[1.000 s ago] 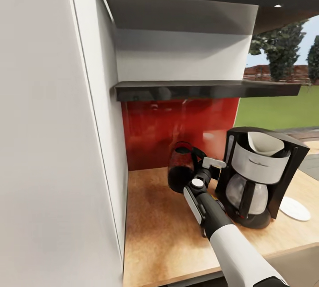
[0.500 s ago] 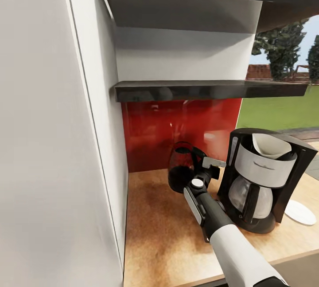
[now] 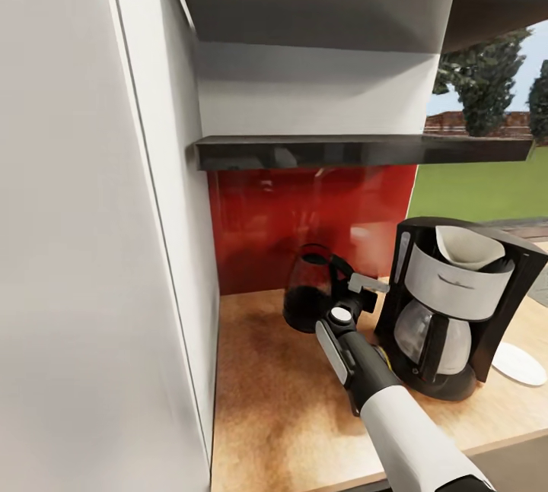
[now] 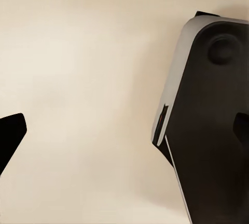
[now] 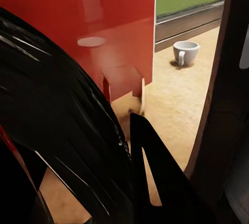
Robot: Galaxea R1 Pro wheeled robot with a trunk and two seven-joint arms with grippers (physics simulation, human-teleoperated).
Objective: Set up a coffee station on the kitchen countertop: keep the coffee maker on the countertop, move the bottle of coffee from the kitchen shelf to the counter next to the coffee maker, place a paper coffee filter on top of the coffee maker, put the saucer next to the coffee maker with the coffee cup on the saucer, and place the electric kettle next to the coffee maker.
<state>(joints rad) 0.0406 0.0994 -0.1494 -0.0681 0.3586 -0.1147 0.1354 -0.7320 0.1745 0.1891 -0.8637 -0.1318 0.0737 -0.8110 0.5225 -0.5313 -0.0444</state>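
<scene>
Kettle (image 3: pixel 308 296) handle gripped by right tool (image 3: pixel 352 296), beside coffee maker (image 3: pixel 457 302), countertop (image 3: pixel 266 401) open leftward.

You get an evenly bright head view, with daylight from the window at the right edge. The glossy red backsplash (image 3: pixel 304 226) carries soft pale reflections, and the kitchen shelf (image 3: pixel 358 150) mirrors the wall on its front edge. A soft shadow darkens the kitchen countertop (image 3: pixel 274 401) near the left wall. Straight lines lean outward at the frame edges. In your right wrist view the near black shapes are smeared and unfocused; the coffee cup (image 5: pixel 185 52) stays fairly crisp. Your left wrist view is flat, pale and soft.
</scene>
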